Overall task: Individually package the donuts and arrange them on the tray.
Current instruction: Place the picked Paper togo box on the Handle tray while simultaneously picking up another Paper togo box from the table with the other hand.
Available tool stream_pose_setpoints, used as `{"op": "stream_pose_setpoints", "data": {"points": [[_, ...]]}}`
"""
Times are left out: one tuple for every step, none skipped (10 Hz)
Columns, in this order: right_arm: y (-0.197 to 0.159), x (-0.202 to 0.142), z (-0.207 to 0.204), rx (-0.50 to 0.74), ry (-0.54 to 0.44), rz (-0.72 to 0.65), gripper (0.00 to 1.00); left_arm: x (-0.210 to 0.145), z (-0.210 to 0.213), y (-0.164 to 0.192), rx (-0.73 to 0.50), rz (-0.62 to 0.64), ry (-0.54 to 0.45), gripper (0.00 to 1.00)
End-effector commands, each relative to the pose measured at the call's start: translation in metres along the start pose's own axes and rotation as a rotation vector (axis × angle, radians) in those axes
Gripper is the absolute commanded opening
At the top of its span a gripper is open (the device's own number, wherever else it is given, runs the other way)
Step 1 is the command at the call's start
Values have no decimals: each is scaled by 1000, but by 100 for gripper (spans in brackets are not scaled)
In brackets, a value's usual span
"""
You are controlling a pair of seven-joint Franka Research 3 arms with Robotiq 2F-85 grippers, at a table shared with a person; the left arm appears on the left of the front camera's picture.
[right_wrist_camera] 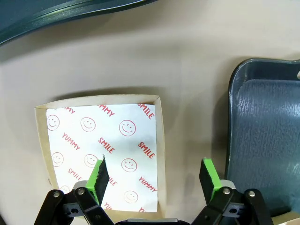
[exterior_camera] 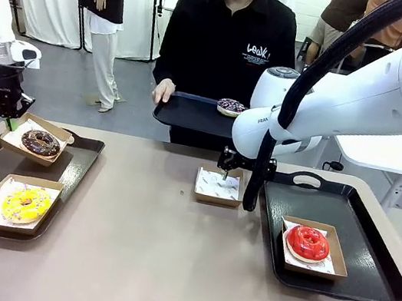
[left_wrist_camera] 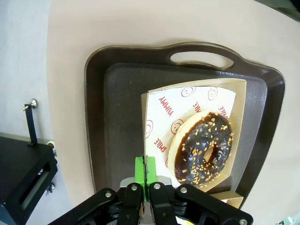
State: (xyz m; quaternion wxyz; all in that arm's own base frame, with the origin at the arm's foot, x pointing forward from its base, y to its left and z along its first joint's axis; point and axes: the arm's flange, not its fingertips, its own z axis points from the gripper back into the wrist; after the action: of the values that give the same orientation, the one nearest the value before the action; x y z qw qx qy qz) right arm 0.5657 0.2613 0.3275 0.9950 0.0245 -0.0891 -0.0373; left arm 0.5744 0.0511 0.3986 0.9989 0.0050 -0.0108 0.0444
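My left gripper [exterior_camera: 9, 117] [left_wrist_camera: 146, 165] is shut on the rim of a cardboard box [exterior_camera: 28, 125] [left_wrist_camera: 154, 101] holding the chocolate donut [exterior_camera: 40, 142] [left_wrist_camera: 204, 147], over the far end of the left tray [exterior_camera: 73, 167] [left_wrist_camera: 112, 117]. The yellow donut [exterior_camera: 26, 203] lies in its box nearer on that tray. My right gripper [exterior_camera: 225, 173] [right_wrist_camera: 153, 177] stands open above an empty paper-lined box [exterior_camera: 218, 185] [right_wrist_camera: 103, 145] at the table's middle, one finger over the paper and one beside the box. The red donut [exterior_camera: 307, 242] sits boxed on the right tray [exterior_camera: 370, 251] [right_wrist_camera: 267, 136]. The purple sprinkled donut [exterior_camera: 230, 107] rests on a tray [exterior_camera: 188, 112] held by the person.
The person stands at the far side, a hand [exterior_camera: 163, 91] on their tray's left end; that tray's edge [right_wrist_camera: 56, 14] hangs just beyond the empty box. The right arm's black cable [exterior_camera: 257, 184] hangs beside the box. Bare table lies between the two trays.
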Motion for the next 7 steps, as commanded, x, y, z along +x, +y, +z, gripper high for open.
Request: {"op": "stream_pose_setpoints", "data": {"points": [[-6, 0, -6, 44, 4, 5, 100, 11, -1, -7, 27, 9, 18, 1], [-6, 0, -7, 45, 4, 8, 100, 14, -4, -9, 31, 7, 25, 1], [-7, 0, -7, 46, 7, 8, 100, 16, -7, -10, 35, 8, 30, 1], [-7, 0, -8, 47, 9, 9, 100, 18, -9, -10, 35, 6, 34, 1], [-8, 1, -9, 46, 11, 7, 100, 18, -10, -10, 38, 6, 36, 1], [-9, 1, -10, 45, 12, 6, 100, 19, -11, -10, 37, 5, 38, 1], [-9, 1, -10, 43, 15, 7, 100, 19, -12, -10, 37, 5, 39, 1]]}}
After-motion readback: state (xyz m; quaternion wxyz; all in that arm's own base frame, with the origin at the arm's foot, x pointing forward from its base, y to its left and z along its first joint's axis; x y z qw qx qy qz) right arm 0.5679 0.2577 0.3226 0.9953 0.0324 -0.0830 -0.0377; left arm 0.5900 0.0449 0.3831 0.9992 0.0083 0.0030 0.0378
